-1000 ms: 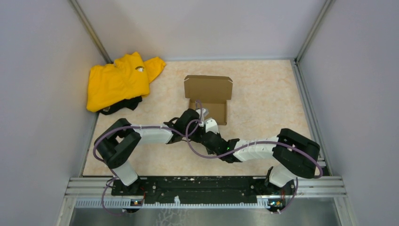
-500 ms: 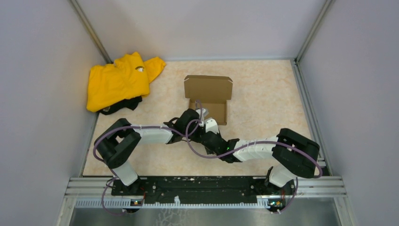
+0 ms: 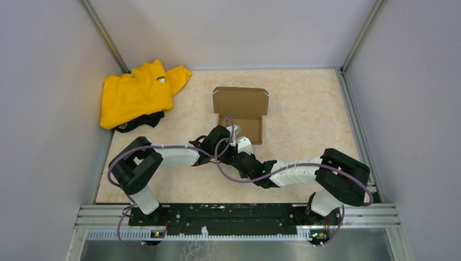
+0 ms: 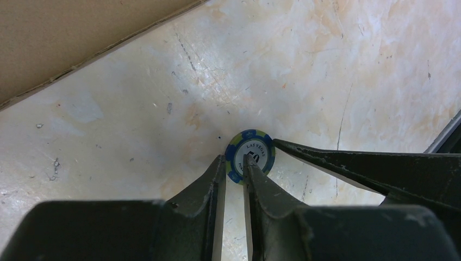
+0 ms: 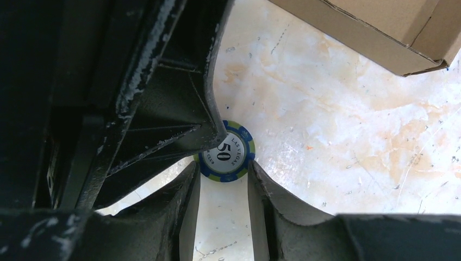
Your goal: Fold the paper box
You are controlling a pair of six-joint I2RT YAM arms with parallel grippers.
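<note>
Lying centrally on the table (image 3: 310,103), the paper box (image 3: 242,111) is judged light, stiff and crease-prone, best taken by a flap edge. Its long axis runs side to side, open lid pointing away. Just before it, the left gripper (image 4: 232,163) is seen narrowly parted and empty. The right gripper (image 5: 224,171) is seen part-open astride a poker chip (image 5: 227,152), grip unconfirmed.
</note>
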